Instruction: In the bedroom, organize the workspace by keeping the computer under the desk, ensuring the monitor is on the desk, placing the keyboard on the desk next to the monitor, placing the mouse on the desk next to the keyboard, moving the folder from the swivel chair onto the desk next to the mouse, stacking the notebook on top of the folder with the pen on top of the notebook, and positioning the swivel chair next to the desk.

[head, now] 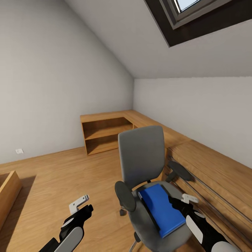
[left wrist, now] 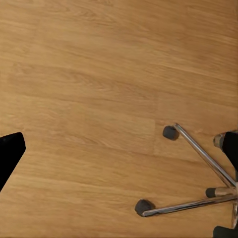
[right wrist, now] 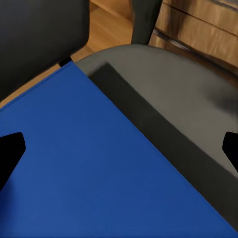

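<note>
Flat blue rectangular folder (head: 161,209) lies on the seat of the grey swivel chair (head: 141,157), long axis running from the backrest out toward the seat's front edge. Right pincer (head: 179,202) hovers at the folder's edge, fingers spread apart. Left pincer (head: 84,206) over the wooden floor (left wrist: 99,74), also apart.

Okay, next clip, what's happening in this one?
The robot faces a grey swivel chair with a blue folder lying on its seat. The right gripper is at the folder's edge with its fingers spread wide, nothing gripped yet. The left gripper hangs over bare wooden floor beside the chair's base. The wooden desk runs along the wall behind.
</note>
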`<state>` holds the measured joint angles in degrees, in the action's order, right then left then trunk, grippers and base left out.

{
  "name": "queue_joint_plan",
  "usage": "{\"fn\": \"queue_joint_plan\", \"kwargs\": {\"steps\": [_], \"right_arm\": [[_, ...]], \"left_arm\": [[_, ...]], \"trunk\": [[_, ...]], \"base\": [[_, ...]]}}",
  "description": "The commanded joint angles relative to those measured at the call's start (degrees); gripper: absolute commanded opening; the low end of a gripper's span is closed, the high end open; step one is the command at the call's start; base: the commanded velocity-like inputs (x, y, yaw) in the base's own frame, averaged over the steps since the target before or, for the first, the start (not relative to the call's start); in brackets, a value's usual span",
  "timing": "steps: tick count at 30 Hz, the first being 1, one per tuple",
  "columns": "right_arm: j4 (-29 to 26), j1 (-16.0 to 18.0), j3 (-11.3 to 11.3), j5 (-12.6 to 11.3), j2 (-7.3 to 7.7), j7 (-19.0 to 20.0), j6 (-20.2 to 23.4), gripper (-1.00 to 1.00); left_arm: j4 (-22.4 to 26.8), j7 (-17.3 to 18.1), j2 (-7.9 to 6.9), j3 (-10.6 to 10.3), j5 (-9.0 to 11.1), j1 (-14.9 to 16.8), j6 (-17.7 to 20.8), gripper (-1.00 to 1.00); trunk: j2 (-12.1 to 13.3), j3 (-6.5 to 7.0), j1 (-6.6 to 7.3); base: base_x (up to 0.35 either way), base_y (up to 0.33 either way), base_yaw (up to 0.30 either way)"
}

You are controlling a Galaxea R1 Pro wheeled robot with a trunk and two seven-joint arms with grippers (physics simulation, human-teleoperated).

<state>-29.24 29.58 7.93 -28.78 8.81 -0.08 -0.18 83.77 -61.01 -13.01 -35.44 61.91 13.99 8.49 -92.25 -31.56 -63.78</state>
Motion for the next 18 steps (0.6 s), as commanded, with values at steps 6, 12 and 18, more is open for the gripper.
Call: {"fn": "queue_joint_plan", "kwargs": {"steps": [6, 12, 18], "right_arm": [[-0.02, 0.04, 0.26, -0.54, 0.07, -0.01, 0.2, 1.0], [-0.1, 0.04, 0.07, -0.57, 0.2, 0.0, 0.26, 1.0], [-0.18, 0.04, -0.01, -0.57, 0.32, -0.01, 0.26, 1.0]], "left_arm": [[-0.58, -0.28, -0.09, 0.01, -0.07, 0.07, 0.48, 1.0], [-0.4, -0.21, -0.34, 0.23, -0.22, 0.07, 0.43, 1.0], [4.16, -0.01, -3.37, 0.55, 3.98, 0.07, 0.68, 1.0]], "trunk": [[-2.45, -1.14, -1.32], [-4.86, -2.22, -2.64], [-7.27, -3.3, -3.96]], "base": [[0.0, 0.0, 0.0], [0.0, 0.0, 0.0], [0.0, 0.0, 0.0]]}}
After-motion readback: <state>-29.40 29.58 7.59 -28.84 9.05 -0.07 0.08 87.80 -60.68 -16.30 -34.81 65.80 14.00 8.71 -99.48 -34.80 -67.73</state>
